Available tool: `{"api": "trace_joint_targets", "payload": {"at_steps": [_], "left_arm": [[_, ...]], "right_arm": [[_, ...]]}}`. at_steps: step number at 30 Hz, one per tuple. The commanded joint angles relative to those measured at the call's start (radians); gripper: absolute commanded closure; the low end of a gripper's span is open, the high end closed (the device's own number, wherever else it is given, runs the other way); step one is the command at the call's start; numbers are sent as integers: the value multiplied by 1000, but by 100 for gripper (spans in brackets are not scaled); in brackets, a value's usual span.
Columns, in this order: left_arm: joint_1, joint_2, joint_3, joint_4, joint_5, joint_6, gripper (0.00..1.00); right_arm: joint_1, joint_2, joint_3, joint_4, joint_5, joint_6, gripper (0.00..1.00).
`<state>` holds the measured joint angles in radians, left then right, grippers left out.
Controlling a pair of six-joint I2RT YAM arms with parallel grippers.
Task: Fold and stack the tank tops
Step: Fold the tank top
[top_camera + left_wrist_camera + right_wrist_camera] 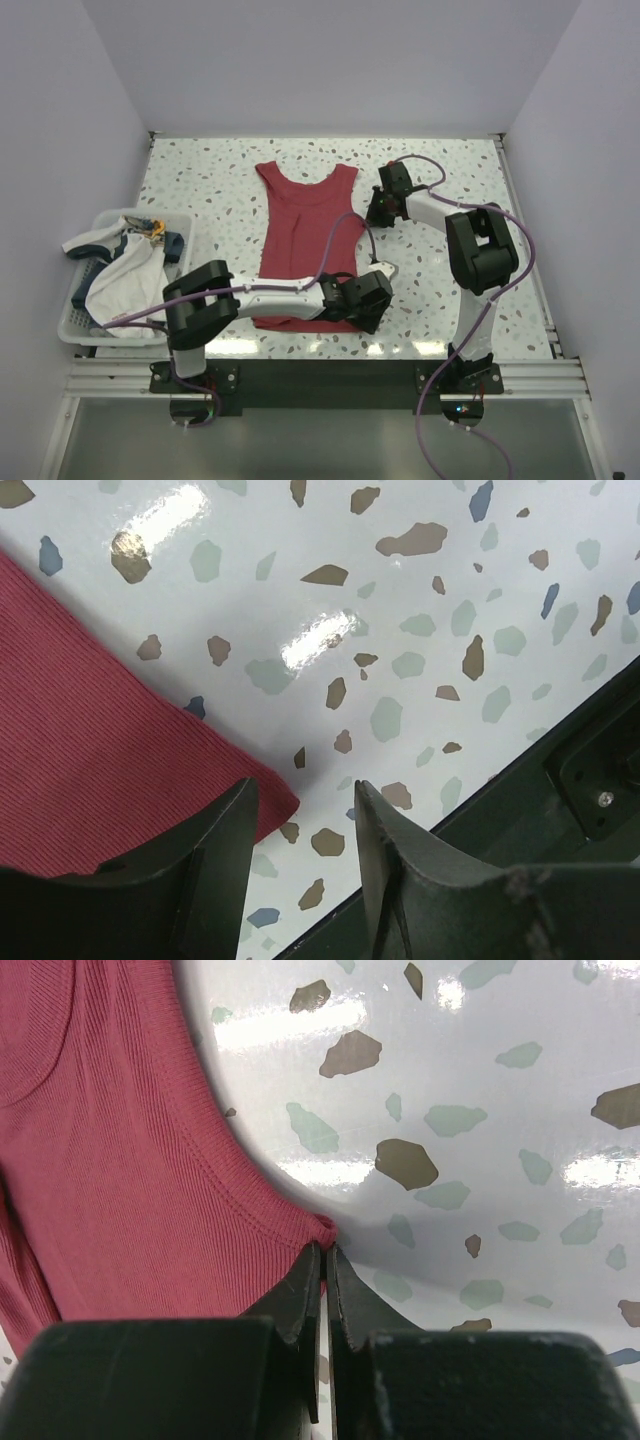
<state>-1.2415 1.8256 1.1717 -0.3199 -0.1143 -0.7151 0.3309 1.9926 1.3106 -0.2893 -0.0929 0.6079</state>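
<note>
Container: one white slotted basket [73,328] at the left edge of the top view. In it lies the white tank top [128,282], bunched, with navy trim and a blue-yellow patch showing at its top. Part of it hangs over the basket's upper-left rim.

Surface: glossy white table [200,185] speckled grey, brown and blue, with lamp glare on it. Plain pale walls close it in on the left, right and top of the frame.

Task item: the dark red tank top [305,235] lies flat at frame centre. Its long axis runs bottom to top of the frame, straps and neckline toward the top, hem toward the bottom.

Left gripper [305,800]: I read the jaws as apart with a clear gap, set at the hem's lower-right corner, cloth under the left finger.

Right gripper [325,1255]: jaws pressed together, tips pinching a small pucker of the red top's right edge, just below the armhole.
</note>
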Motion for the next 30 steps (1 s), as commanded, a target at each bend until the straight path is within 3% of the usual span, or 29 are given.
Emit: {"api": "trace_joint_targets", "payload": {"at_steps": [1, 12, 15, 19, 21, 30], "left_arm": [[-15, 31, 51, -40, -54, -3, 52], [-58, 115, 108, -122, -145, -21, 61], [-72, 123, 117, -131, -157, -23, 72], [-84, 109, 131, -136, -157, -7, 96], [-88, 81, 126, -119, -151, 2, 100], [-85, -74, 5, 16, -87, 6, 100]], "right_arm": [[0, -11, 22, -11, 36, -19, 100], [0, -12, 9, 1, 31, -20, 100], [0, -21, 4, -2, 45, -22, 100], [-3, -38, -8, -17, 90, -31, 100], [-15, -51, -16, -31, 107, -34, 100], [-49, -144, -54, -62, 157, -53, 100]]}}
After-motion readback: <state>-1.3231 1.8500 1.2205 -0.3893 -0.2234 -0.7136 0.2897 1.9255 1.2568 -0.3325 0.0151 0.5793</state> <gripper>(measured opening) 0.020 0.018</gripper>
